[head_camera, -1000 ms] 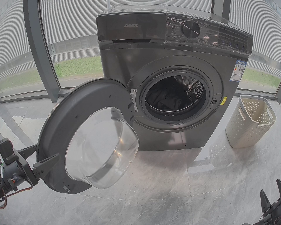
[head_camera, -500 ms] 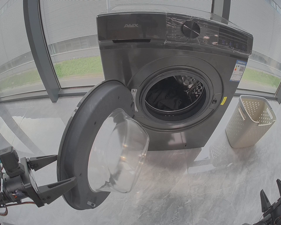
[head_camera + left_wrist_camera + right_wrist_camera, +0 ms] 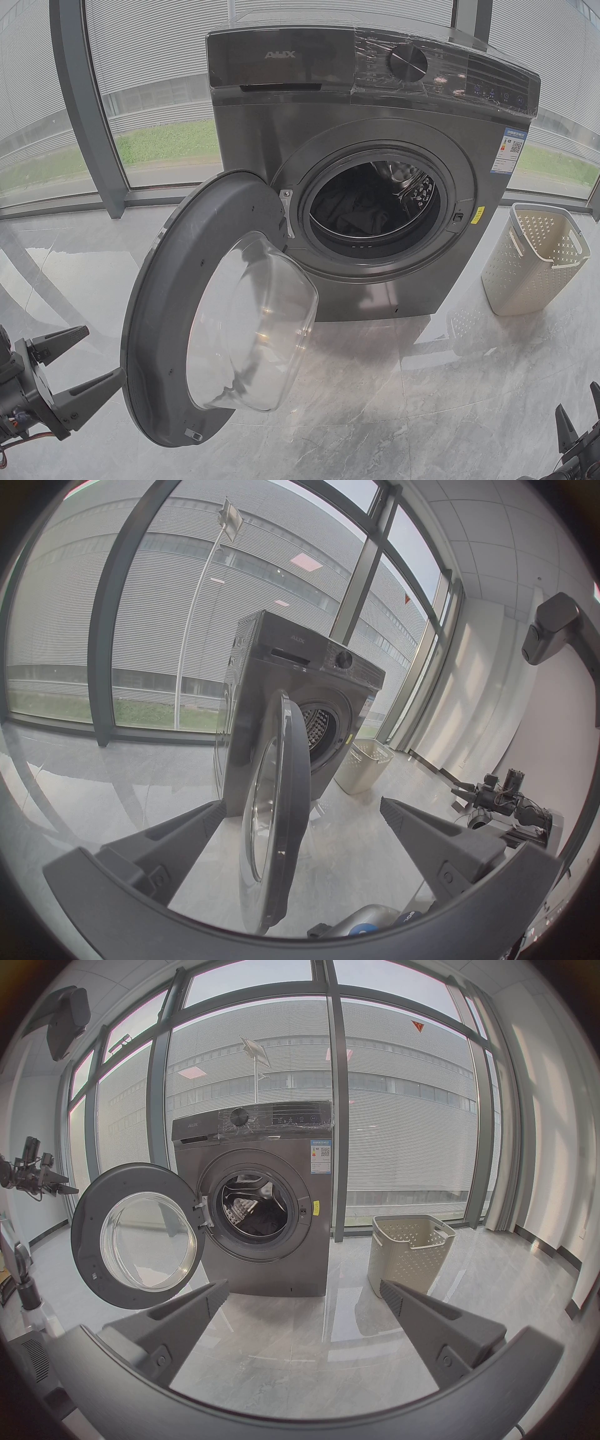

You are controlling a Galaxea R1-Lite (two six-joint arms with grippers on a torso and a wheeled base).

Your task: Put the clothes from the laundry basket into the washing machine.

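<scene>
Though shadow hides most of it, dark clothing [image 3: 356, 209] lies in the washing machine [image 3: 262, 131]; the laundry basket [image 3: 531, 275], at three o'clock, hides its bottom. The left gripper [image 3: 103, 352] and right gripper [image 3: 303, 1285] gape empty.

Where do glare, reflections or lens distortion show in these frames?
Head view: daylight glares off the glossy floor, glints sit on the door glass, and the washing machine throws a soft shadow forward. Left wrist view: fisheye bending curves the window frame, with dark corners. Right wrist view: same bending; the laundry basket mirrors faintly in the floor.
</scene>
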